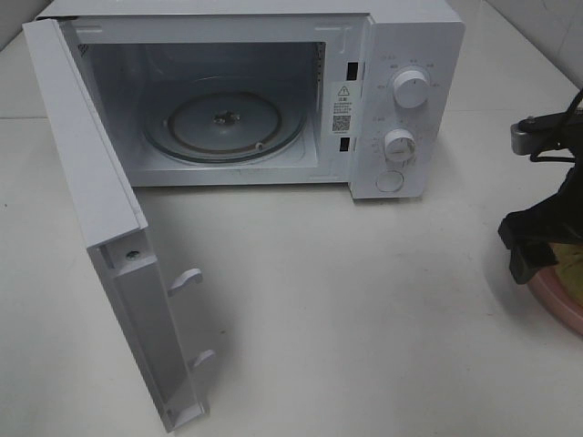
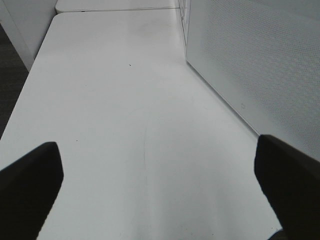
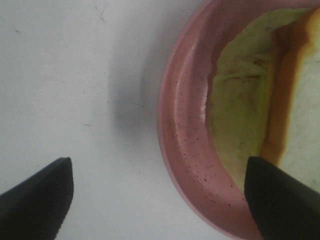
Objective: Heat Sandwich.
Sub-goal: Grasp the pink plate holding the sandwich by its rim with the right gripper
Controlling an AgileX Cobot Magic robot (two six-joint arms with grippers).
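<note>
step: likely taking the plate [image 3: 185, 125] by its rim, ahead of carrying it to the microwave [image 1: 410, 55].
right gripper [image 3: 160, 200]: jaws wide, holding nothing – it straddles the plate's rim, one finger over the inside, the other over bare table [image 1: 346, 319].
sandwich [image 3: 240, 105]: lies in the plate, at the table's right edge, well apart from the microwave.
how: i would lower until the rim sits between the fingers, close on the rim alone, keep the inner finger off the sandwich, and lift level so it does not slide.
left gripper [image 2: 160, 190]: wide, empty, over bare table beside a perforated white panel.
microwave: at the table's back edge, door [image 1: 100, 209] swung open toward the front left corner, turntable [image 1: 223, 123] bare.
in the way: the knob panel lies between plate and cavity – the plate probably has to come round the front; the door's latch hooks jut out on the far side.
</note>
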